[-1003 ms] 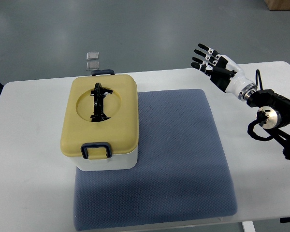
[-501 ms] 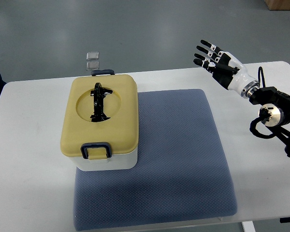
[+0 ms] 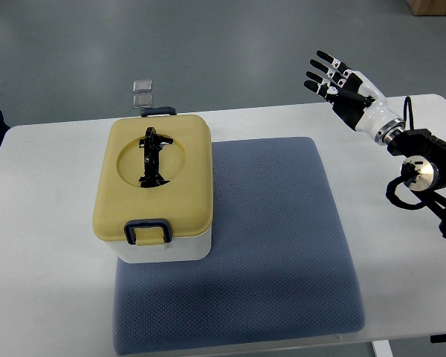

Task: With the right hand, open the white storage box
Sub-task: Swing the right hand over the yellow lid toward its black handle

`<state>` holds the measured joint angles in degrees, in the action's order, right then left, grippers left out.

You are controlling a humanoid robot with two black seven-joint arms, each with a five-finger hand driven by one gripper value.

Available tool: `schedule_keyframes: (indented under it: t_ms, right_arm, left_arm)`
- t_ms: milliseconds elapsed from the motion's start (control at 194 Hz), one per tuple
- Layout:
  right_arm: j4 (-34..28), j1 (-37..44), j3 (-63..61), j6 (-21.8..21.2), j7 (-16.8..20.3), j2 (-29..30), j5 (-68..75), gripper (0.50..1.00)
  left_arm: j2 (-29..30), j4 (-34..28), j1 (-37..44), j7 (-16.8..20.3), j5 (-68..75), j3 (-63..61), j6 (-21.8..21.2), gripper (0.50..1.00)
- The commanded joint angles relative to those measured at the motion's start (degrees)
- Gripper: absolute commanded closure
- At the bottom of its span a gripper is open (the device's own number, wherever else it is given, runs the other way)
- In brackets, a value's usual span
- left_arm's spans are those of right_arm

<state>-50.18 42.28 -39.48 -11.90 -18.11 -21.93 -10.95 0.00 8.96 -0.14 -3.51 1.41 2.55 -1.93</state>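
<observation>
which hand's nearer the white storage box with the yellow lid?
Right, by default. The right hand hovers open beyond the table's far right edge, well clear of the white storage box. No left hand shows.

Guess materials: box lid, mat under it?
Box lid: likely moulded plastic, matte yellow, with smooth rounded edges and a pressed round recess. Mat: looks like soft foam or woven fabric, grey-blue, with a fine dotted texture and no shine; which of the two cannot be told.
</observation>
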Motion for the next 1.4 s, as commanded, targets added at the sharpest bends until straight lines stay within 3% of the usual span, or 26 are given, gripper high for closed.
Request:
schedule_keyframes:
  t_ms: [0, 124, 326, 584, 713, 863, 1044, 1245, 1395]
  right_arm:
    - [-0.01, 1.14, 0.36, -0.84, 0.01, -1.0, 0.49, 0.572]
    - [0.08, 3.6, 2.12, -1.11, 0.88, -4.26, 0.4, 0.572]
    - [0.17, 10.1, 12.84, -6.29, 0.44, -8.65, 0.23, 0.57]
    - [0.08, 17.4, 23.92, -5.41, 0.01, -9.8, 0.58, 0.599]
    - [0.08, 23.11, 30.15, -5.06, -0.61, -9.27, 0.58, 0.636]
    - [-0.01, 30.94, 39.04, -4.62, -1.93, -8.21, 0.49, 0.64]
    - [-0.45, 42.44, 50.28, -1.72, -6.41, -4.61, -0.12, 0.64]
    - [-0.62, 49.66, 52.22, -1.63, -7.03, -0.48, -3.9, 0.64]
    - [-1.59, 53.26, 52.66, -1.46, -10.89, 1.72, -12.95, 0.64]
  left_arm:
    - [0.0, 0.0, 0.05, 0.0, 0.0, 0.0, 0.0, 0.5]
    - [0.0, 0.0, 0.05, 0.0, 0.0, 0.0, 0.0, 0.5]
    - [0.0, 0.0, 0.05, 0.0, 0.0, 0.0, 0.0, 0.5]
    - [0.0, 0.0, 0.05, 0.0, 0.0, 0.0, 0.0, 0.5]
    - [0.0, 0.0, 0.05, 0.0, 0.0, 0.0, 0.0, 0.5]
    - [0.0, 0.0, -0.04, 0.0, 0.0, 0.0, 0.0, 0.5]
    - [0.0, 0.0, 0.05, 0.0, 0.0, 0.0, 0.0, 0.5]
    - [0.0, 0.0, 0.05, 0.0, 0.0, 0.0, 0.0, 0.5]
    - [0.0, 0.0, -0.04, 0.0, 0.0, 0.0, 0.0, 0.5]
